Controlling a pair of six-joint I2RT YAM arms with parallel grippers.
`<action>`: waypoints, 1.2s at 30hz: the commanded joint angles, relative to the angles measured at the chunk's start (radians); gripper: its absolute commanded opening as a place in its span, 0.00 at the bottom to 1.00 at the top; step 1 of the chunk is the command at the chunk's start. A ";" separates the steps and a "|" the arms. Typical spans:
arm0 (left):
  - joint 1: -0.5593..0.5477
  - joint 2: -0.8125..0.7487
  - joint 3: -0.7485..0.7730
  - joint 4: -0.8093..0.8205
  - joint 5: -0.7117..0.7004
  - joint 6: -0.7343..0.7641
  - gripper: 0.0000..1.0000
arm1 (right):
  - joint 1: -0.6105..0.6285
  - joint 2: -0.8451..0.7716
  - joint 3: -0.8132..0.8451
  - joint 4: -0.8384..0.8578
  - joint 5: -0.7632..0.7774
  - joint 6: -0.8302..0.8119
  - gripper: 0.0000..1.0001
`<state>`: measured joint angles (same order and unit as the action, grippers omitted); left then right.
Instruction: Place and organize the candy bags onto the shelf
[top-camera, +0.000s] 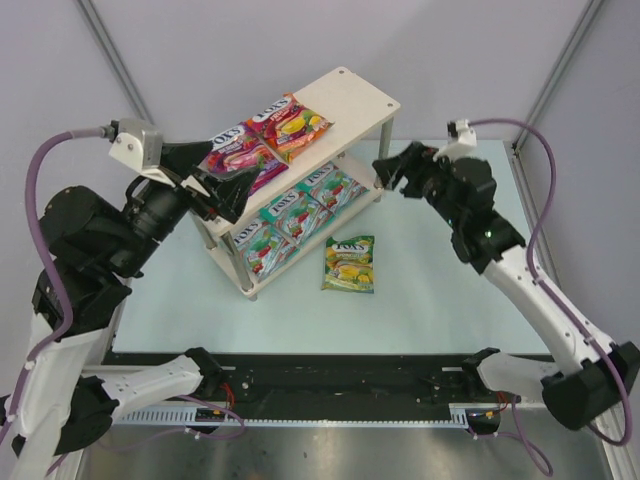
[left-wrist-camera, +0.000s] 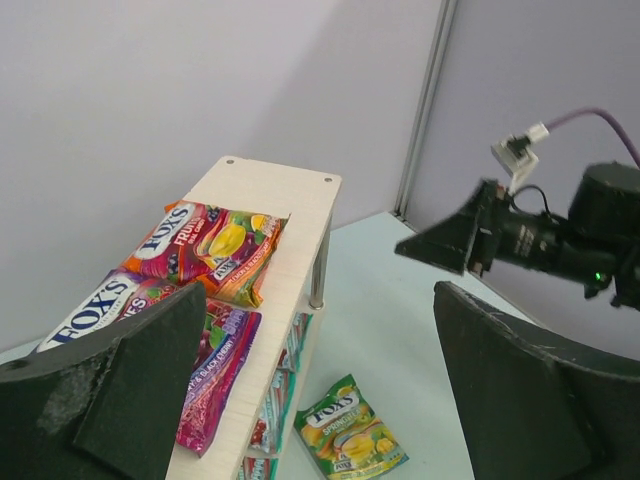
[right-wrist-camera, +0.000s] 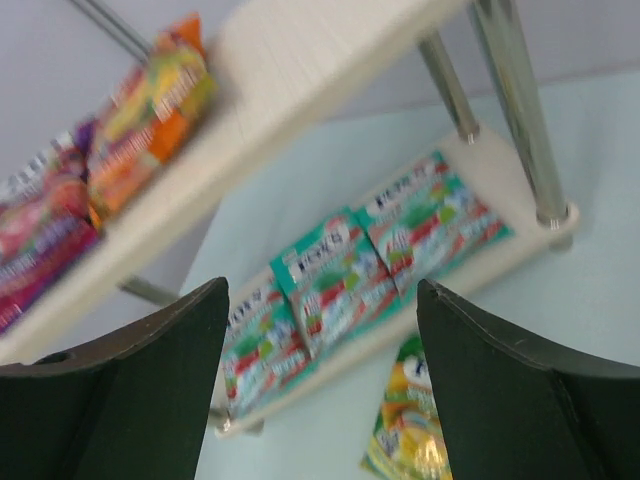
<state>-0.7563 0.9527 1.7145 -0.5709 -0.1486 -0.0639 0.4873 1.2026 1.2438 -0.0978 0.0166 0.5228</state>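
Two shelved candy bags (left-wrist-camera: 215, 245) and the green-yellow bag (left-wrist-camera: 348, 435) read "FOX'S".

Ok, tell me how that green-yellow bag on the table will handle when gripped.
The green-yellow bag lies flat on the smooth table, so it may slide rather than lift when nudged. Its glossy film looks slippery and probably floppy, likely sagging if pinched at a corner. Being a thin pouch, it seems light.

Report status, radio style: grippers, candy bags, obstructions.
Left gripper open, empty, at shelf top. Right gripper open, empty, beside shelf. Green-yellow candy bag on table, unshelved. Nothing blocking it.
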 joint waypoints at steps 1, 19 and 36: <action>-0.003 0.003 -0.021 0.051 0.026 -0.022 1.00 | 0.033 -0.089 -0.278 0.098 0.028 0.081 0.80; -0.003 -0.025 -0.036 0.045 0.041 -0.005 1.00 | 0.117 0.230 -0.712 0.532 0.051 0.252 0.81; -0.003 -0.031 -0.049 0.039 0.040 0.004 1.00 | 0.160 0.327 -0.712 0.555 0.029 0.286 0.13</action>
<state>-0.7563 0.9245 1.6707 -0.5556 -0.1200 -0.0700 0.6445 1.5581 0.5255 0.4404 0.0380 0.8154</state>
